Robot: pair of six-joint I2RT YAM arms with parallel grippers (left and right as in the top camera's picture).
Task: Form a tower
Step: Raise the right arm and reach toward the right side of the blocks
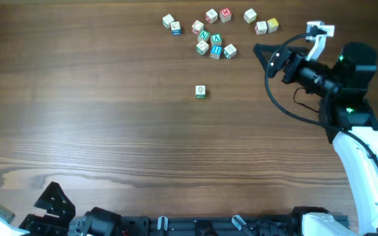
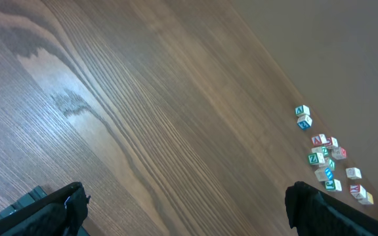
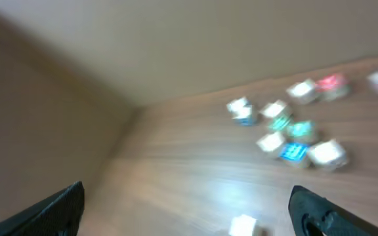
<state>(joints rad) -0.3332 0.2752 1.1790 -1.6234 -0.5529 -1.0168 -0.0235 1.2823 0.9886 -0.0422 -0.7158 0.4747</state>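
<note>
Lone cube stands apart from loose cubes (image 1: 215, 39), leaving stacking room. Both arms' jaws wide, empty. Right arm (image 1: 320, 72) faces the cubes, likely fetching next.

Even light — right-wrist view blurred

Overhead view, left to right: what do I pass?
left gripper → pair of cubes → lone cube → right gripper; the main cube cluster overlaps the lone cube, so it is left out.
</note>
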